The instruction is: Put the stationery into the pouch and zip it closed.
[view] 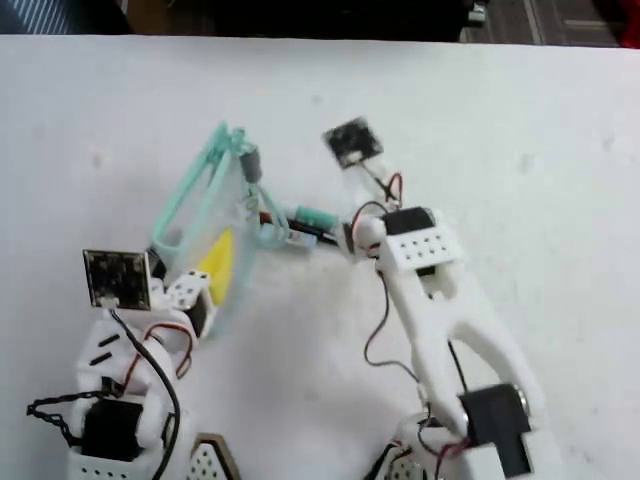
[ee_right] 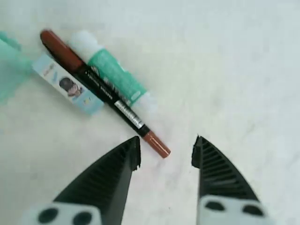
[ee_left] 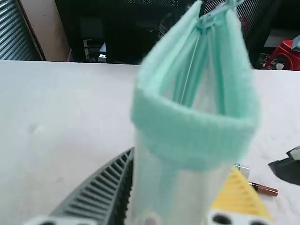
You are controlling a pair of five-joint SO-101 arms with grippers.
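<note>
Your left gripper (ee_left: 183, 164) is clamped on the pouch (ee_left: 197, 117), one grey and one yellow finger either side of its near end. The mouth is unzipped and gaping, and the zip pull sits at the far end. Your right gripper (ee_right: 166, 145) has its jaws spread with nothing between them. The pen (ee_right: 101, 91) lies just ahead of it on the table (view: 520, 140). Its near tip is beside one black finger, at the mouth of the gap and not inside it. The pen's long axis slants away from the jaws toward the pouch, so it runs more along your reach than across it. The glue stick (ee_right: 115, 75) lies alongside the pen, touching it, and the small blue block (ee_right: 65, 86) is on the pen's other side. The pouch edge is just beyond them. The right arm is the nearer one. You'll likely need a wrist turn so the jaws straddle the shaft.
</note>
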